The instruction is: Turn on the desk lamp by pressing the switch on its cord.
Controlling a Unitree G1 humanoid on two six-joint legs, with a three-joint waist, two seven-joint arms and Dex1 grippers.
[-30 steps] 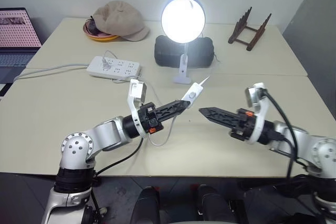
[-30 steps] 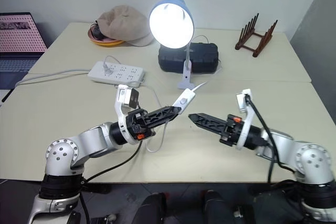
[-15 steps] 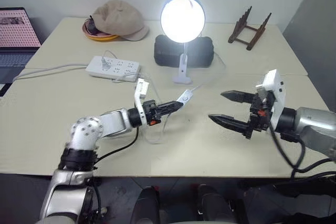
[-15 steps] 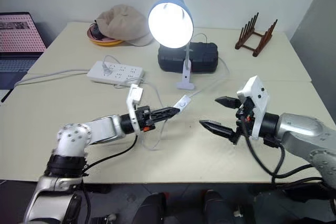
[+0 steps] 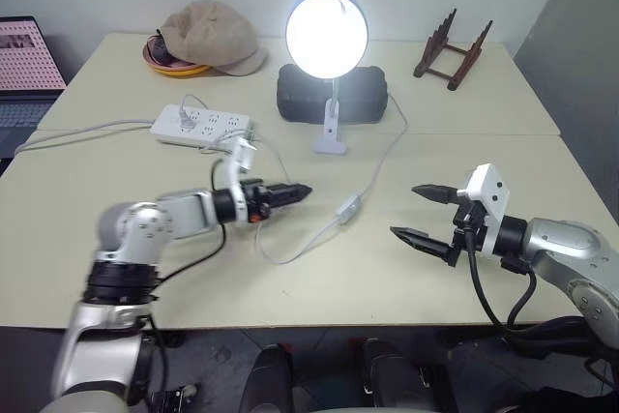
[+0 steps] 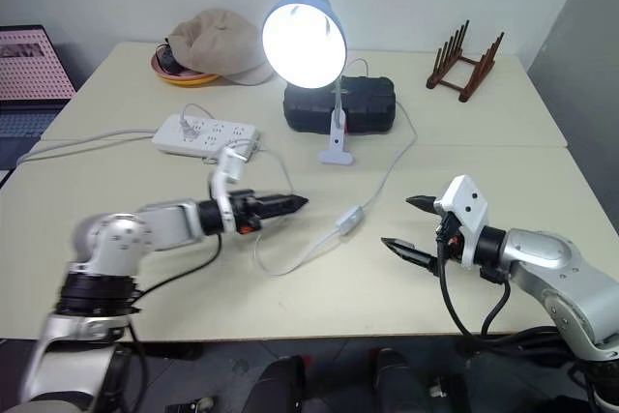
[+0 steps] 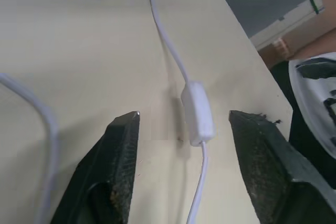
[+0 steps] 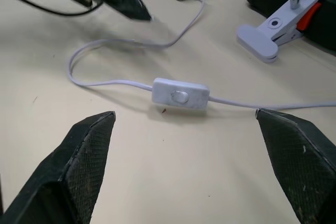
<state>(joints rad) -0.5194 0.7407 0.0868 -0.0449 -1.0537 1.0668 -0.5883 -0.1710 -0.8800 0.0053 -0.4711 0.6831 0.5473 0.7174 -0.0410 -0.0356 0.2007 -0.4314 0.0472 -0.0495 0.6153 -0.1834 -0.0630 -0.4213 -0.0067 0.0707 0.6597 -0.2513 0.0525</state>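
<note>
The desk lamp (image 5: pixel 327 34) stands lit at the back of the table, its blue shade facing me and its white clip base (image 8: pixel 268 35) on the tabletop. Its thin white cord (image 5: pixel 382 162) runs forward to the small white oblong switch (image 5: pixel 348 207), which lies flat on the table, untouched. My left gripper (image 5: pixel 298 191) hovers to the left of the switch, open and empty, pointing toward it. To the right of the switch my right gripper (image 5: pixel 406 211) is open wide with nothing between its fingers. The switch (image 8: pixel 180 94) lies ahead of those fingers.
A white power strip (image 5: pixel 200 125) lies at the back left with cables plugged in. A black case (image 5: pixel 332 94) sits behind the lamp, a tan cap (image 5: pixel 208 34) on an orange bowl at the far left, a wooden rack (image 5: pixel 451 41) at the far right, a laptop (image 5: pixel 24 60) at the left edge.
My left gripper has opened and let go of the switch, which now lies on the table, and has drawn back to the left. My right gripper has rolled, sunk a little and stayed open.
</note>
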